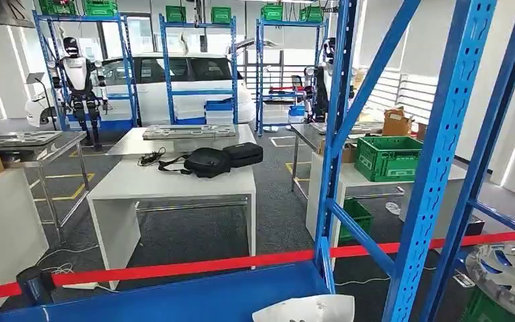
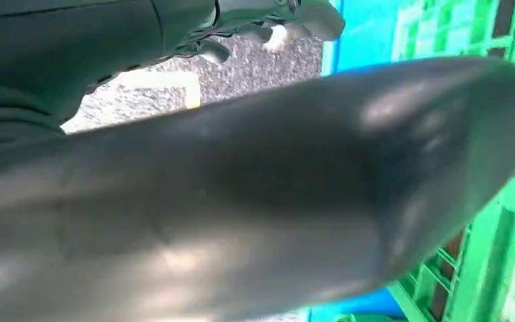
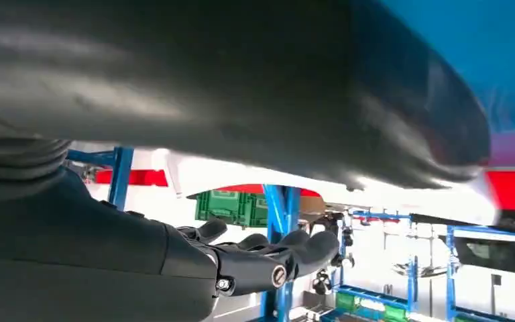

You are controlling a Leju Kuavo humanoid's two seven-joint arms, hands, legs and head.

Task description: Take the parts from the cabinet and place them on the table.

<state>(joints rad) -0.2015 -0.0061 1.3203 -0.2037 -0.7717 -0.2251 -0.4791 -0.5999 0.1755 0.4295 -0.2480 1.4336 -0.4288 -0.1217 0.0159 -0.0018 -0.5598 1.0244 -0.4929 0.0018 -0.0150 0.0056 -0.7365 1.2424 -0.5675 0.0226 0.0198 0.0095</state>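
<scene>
A white curved part lies at the near edge of the blue cabinet shelf, at the bottom of the head view. A silver ribbed round part sits low on the right, behind the blue uprights. In the left wrist view my left hand shows a thick grey thumb and dark fingers with only floor between them, close to a green crate. My right hand stretches its dark fingers out under the thumb and holds nothing. A white edge shows past the thumb, and it belongs to the white curved part.
Blue rack uprights and braces cross the right half of the head view. A red barrier tape runs beyond the shelf. Behind it stands a white table with a black bag, and a green crate sits on another table.
</scene>
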